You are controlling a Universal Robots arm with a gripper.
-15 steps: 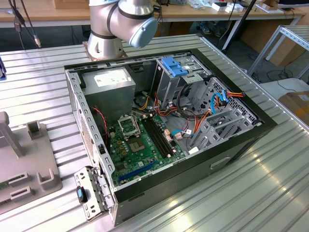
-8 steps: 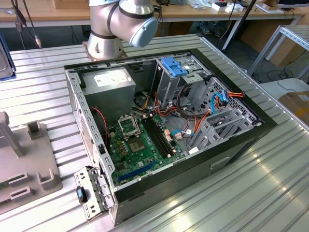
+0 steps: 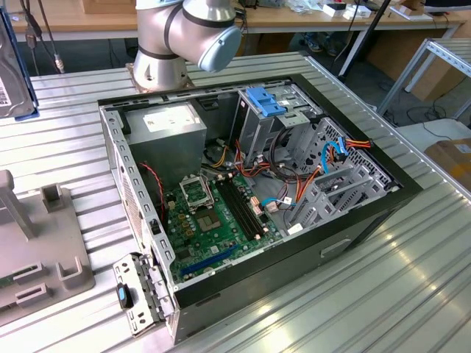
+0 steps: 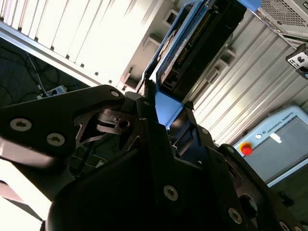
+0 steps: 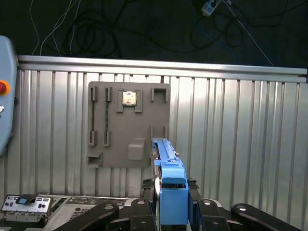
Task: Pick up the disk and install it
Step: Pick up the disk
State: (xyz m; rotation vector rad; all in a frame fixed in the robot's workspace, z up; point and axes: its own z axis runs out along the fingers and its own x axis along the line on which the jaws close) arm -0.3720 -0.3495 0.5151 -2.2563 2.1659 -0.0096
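gripper (image 5: 172, 204) | fingers clamped on the disk (image 5: 167, 159) by its blue-framed edge | grey fixture plate (image 5: 129, 126) near, on ribbed metal table (image 5: 240, 144)

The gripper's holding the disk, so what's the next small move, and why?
Probably swing the disk toward the open computer case: the gripper is shut on its blue frame, with the disk over the grey fixture plate, apart from the case.

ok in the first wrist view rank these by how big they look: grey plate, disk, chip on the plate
1. grey plate
2. disk, though it is edge-on and nearest the camera, so its rank is unsure
3. chip, clearly smallest
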